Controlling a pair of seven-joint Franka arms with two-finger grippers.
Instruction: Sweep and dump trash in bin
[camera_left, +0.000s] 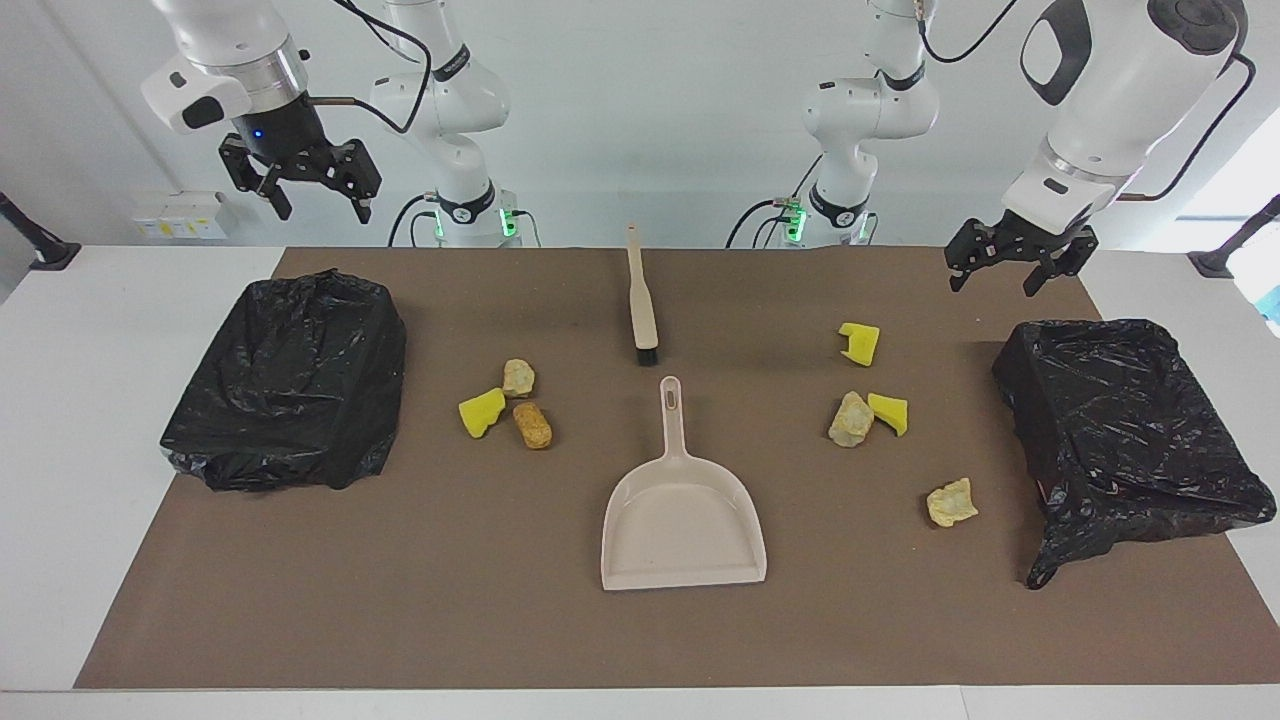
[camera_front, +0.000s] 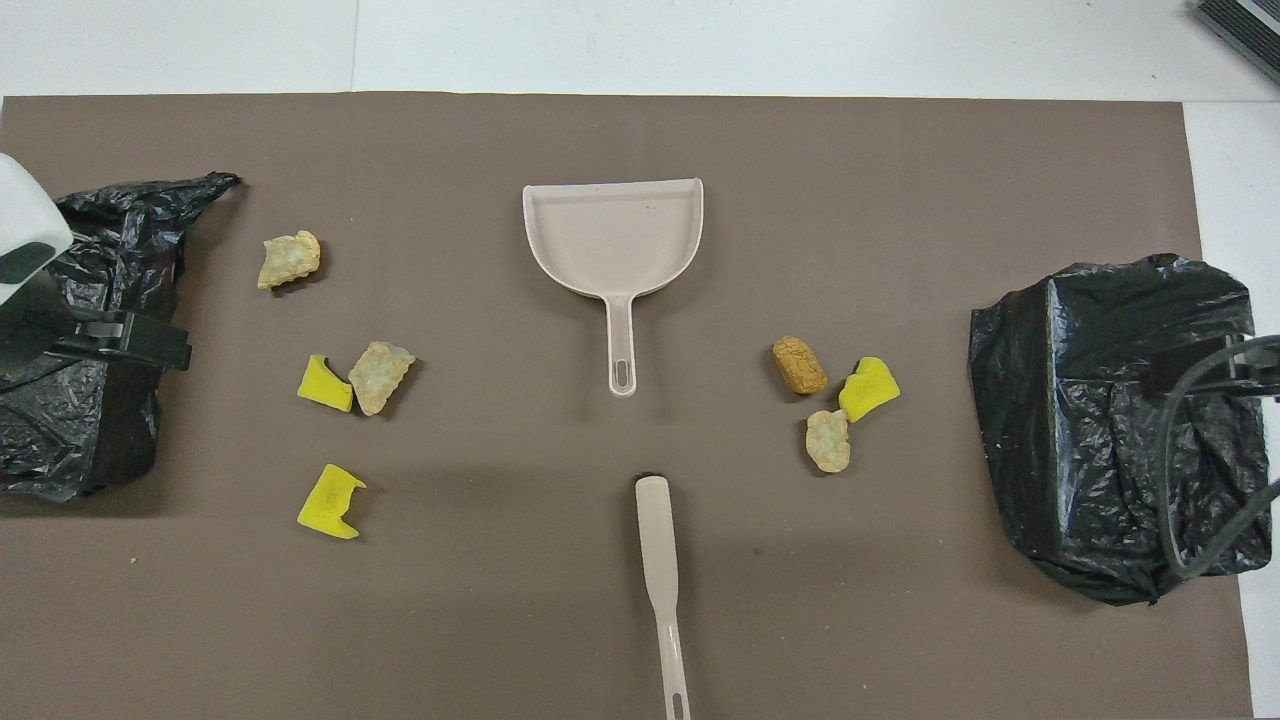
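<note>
Dustpan (camera_left: 683, 520) lies mid-bench, brush (camera_left: 641, 305) just robotward of its handle, trash (camera_left: 505, 405) scattered either side (easy reach); left end effector (camera_left: 1005, 268) and right end effector (camera_left: 315, 195) hang spread, empty.

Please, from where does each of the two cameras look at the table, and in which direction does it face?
Facing view: high across the table, looking toward the robots; both arms show in part, left gripper and right gripper raised and open.
Overhead view: high above the robots' end, looking steeply down and forward; only part of the left arm above one bin and part of the right gripper with its cable show.
Shared: dustpan, brush, both bins and the seven trash pieces, half a turn apart.
</note>
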